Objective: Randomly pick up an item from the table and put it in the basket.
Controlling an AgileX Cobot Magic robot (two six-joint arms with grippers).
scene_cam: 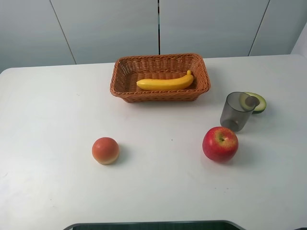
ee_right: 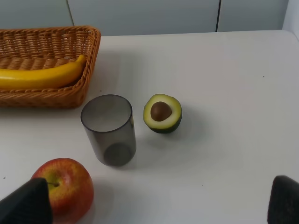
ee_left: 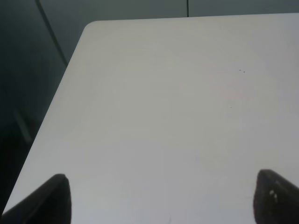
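The high camera takes in the whole white table (scene_cam: 53,191): the wicker basket (scene_cam: 125,90) sits at the far middle, with the banana (scene_cam: 165,83) lying inside it. Near the left side of the table rests a round orange-pink fruit (scene_cam: 105,150), well apart from everything else. On the right stand a red apple (scene_cam: 220,143), a grey see-through cup (scene_cam: 237,111) just beyond it, and a halved avocado (scene_cam: 257,101) beside the cup on its far right. Neither arm shows in this view.

The right wrist camera gives what the high one lacks: the avocado (ee_right: 162,113) stands cut face up with its brown pit showing, just beside the cup (ee_right: 109,129) but not touching it. The apple (ee_right: 67,189) is close by the cup, partly behind one dark fingertip. Only the right end of the basket (ee_right: 88,70) and the banana (ee_right: 42,76) come into this view. The right gripper (ee_right: 154,205) has its two fingertips far apart at the picture's edges, so it is spread wide and holds nothing.

The left wrist camera shows only bare table (ee_left: 163,107) near a rounded corner, with dark floor beyond. The left gripper (ee_left: 161,198) is likewise spread wide with nothing between its tips.

The banana is long, smooth and evenly yellow, gently curved, its stem end pointing up to the right. It runs along the basket's length, taking up much of the floor, and lies nearer the front wall.
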